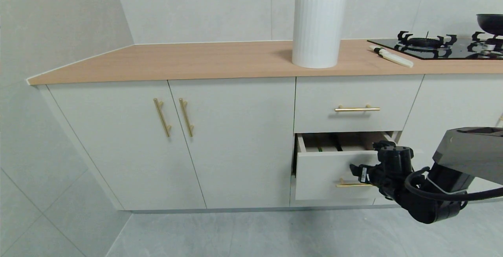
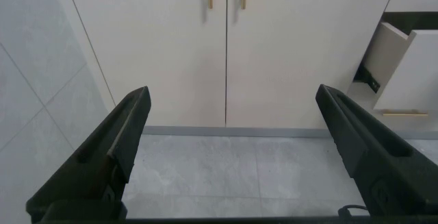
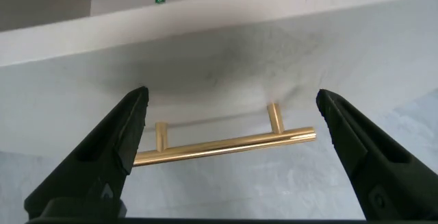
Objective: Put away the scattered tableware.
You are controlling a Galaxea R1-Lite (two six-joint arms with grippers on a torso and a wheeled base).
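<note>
Wood countertop (image 1: 196,58) over pale cabinets (image 1: 235,143); left claw (image 2: 233,97) released, right claw (image 3: 233,95) released facing the drawer handle (image 3: 226,145).

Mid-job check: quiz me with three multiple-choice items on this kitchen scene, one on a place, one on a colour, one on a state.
1. The knife lies: A on the floor; B on the countertop beside the stove; C in a sink.
2. The ribbed container is: A black; B red; C white.
3. The lower drawer is: A partly open; B shut; C taken out.
Answers: B, it rests on the wood by the stove; C, it shows white; A, its front juts out, the open right gripper at its handle.
</note>
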